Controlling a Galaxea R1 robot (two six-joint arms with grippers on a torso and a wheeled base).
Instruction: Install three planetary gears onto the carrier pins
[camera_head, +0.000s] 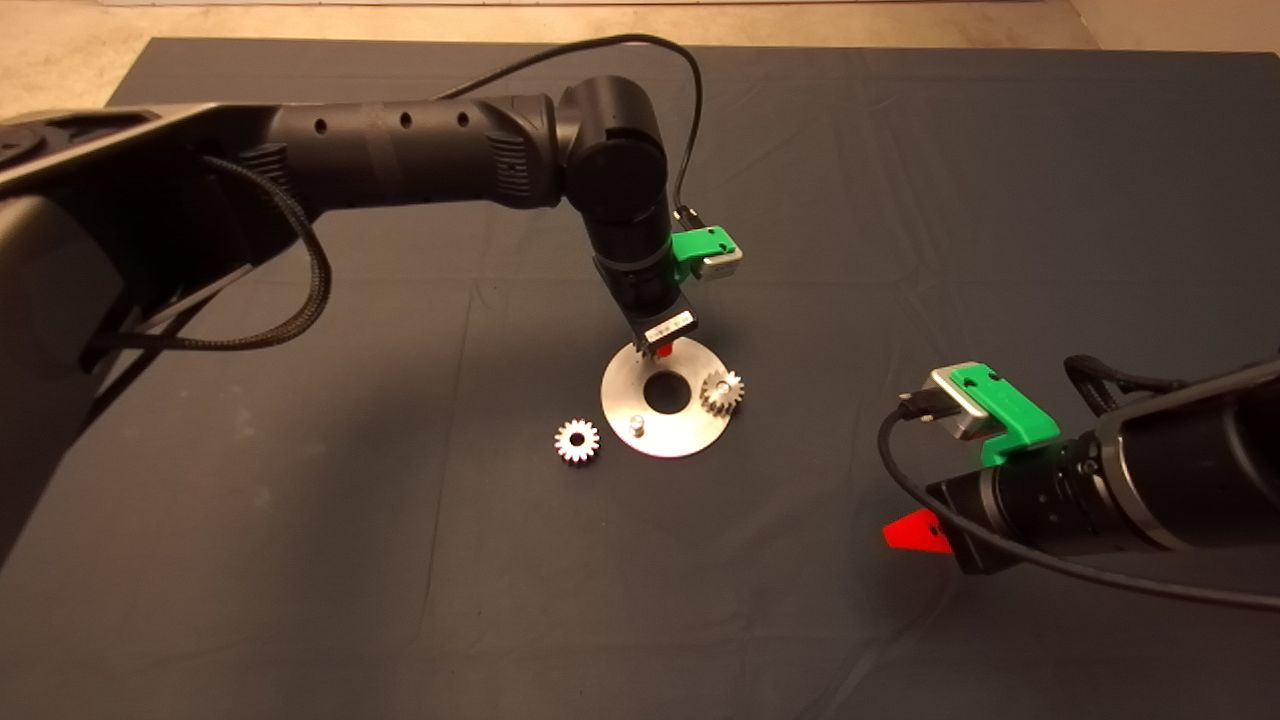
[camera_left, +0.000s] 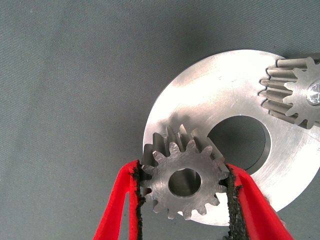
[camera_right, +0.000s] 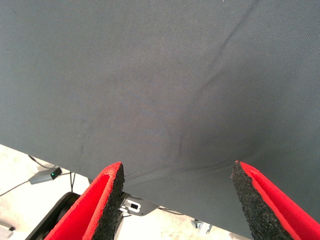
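Gears (camera_left: 185, 182): matt grey metal, fine machining marks. Disc (camera_left: 210, 95): brushed bright metal, shiny. Pin (camera_head: 635, 423): polished metal. Mat (camera_head: 900, 200): matt dark cloth, creased. Left hand pads (camera_left: 136, 200): rough black foam on glossy red plastic.

From above, the left arm's wrist covers the disc's (camera_head: 668, 432) far rim, hiding the pin there and the held gear. In the left wrist view, the seated gear (camera_left: 295, 92) runs off the edge.
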